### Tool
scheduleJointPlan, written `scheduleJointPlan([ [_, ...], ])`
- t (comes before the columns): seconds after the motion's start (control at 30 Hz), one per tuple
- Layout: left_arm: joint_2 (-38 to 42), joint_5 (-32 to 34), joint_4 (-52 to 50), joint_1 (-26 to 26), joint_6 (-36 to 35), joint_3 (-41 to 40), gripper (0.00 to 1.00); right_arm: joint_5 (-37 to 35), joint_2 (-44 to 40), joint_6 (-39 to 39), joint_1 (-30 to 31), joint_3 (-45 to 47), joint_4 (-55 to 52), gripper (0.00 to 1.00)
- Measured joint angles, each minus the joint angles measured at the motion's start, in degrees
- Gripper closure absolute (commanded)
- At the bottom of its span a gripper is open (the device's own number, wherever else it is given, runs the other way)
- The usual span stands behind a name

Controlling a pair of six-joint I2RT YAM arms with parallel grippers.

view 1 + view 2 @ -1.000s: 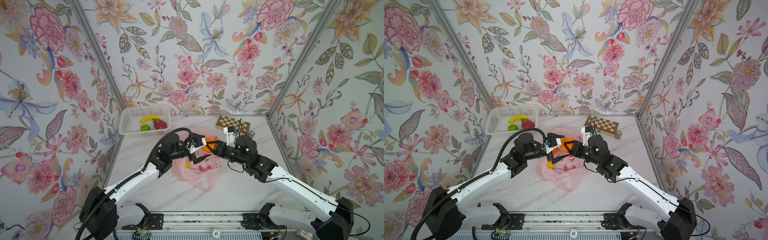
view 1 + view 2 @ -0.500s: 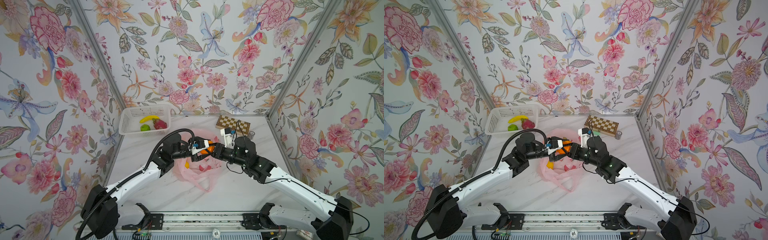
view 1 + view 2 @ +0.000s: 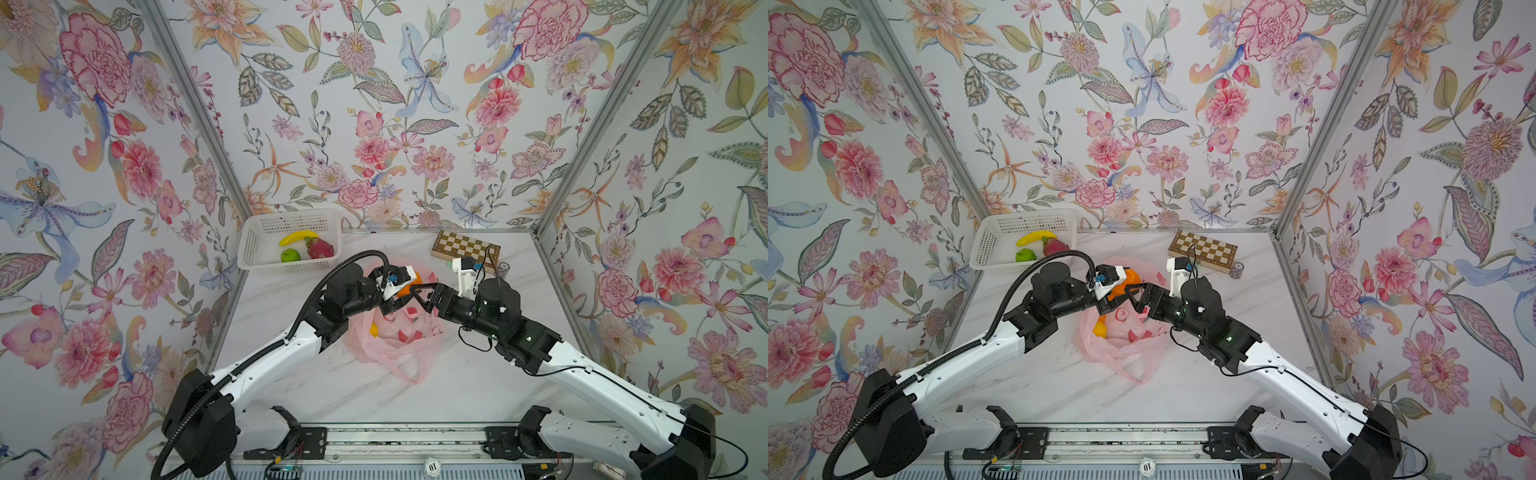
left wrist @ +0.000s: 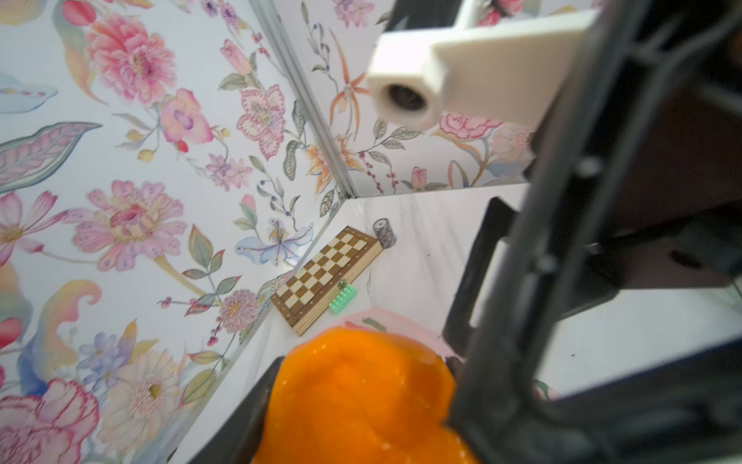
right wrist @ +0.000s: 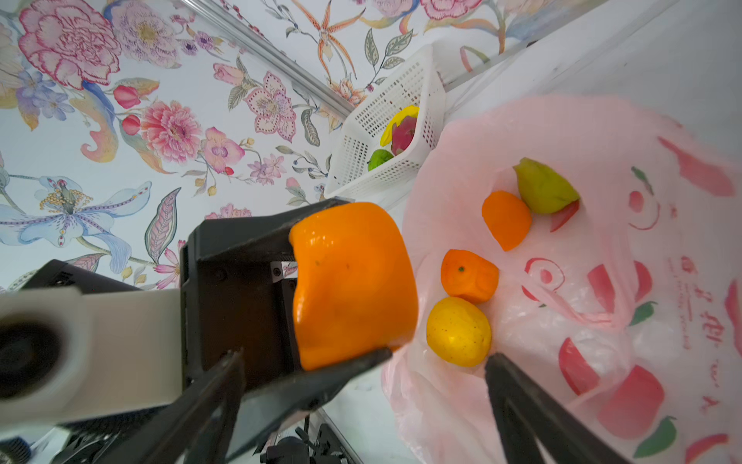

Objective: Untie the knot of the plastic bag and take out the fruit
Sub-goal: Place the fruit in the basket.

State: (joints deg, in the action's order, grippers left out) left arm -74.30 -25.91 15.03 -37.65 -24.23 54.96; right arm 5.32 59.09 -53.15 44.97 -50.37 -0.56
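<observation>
Between the black jaws of the left gripper [image 3: 404,293] sits a dented orange fruit [image 5: 353,281], clamped above the open, thin pink plastic bag [image 3: 395,353]. Just beside it, the right gripper [image 3: 1133,298] faces it, jaws wide apart, empty. The white perforated plastic basket [image 3: 291,215] lies farther back, on the left arm's side.

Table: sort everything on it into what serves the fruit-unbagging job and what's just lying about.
Job: plastic bag; orange, shut in left gripper; open right gripper; fruit left in the bag; white basket holding fruit.
Lying about: chessboard; small patterned roll; green block.
</observation>
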Motion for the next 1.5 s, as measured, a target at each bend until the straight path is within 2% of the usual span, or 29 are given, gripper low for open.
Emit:
scheduleJointPlan([
  [0.27, -3.56, 11.32, -3.54, 11.63, 10.45, 9.49, 0.54, -4.68, -3.32, 0.31, 0.00, 2.49, 0.24, 0.01],
  [0.53, -14.14, 20.59, -14.14, 22.49, 18.10, 24.70, 0.53, -4.98, -3.23, 0.44, 0.00, 2.49, 0.20, 0.01],
  [0.77, -26.40, 23.23, -23.93, 31.08, 23.04, 37.90, 0.54, -4.85, -1.68, 0.50, 0.00, 2.49, 0.17, 0.01],
  [0.97, -35.43, 24.92, -30.56, 37.22, 24.39, 46.62, 0.55, -4.79, -1.18, 1.31, 0.00, 2.49, -0.17, 0.01],
  [1.2, -45.22, 24.92, -34.86, 44.13, 25.16, 52.52, 0.56, -4.87, -1.03, 2.40, 0.00, 2.49, -0.44, 0.01],
  [1.5, -55.52, 25.16, -40.37, 49.48, 25.64, 58.53, 0.55, -4.74, 2.05, 4.50, -0.61, 2.34, -1.92, 0.01],
])
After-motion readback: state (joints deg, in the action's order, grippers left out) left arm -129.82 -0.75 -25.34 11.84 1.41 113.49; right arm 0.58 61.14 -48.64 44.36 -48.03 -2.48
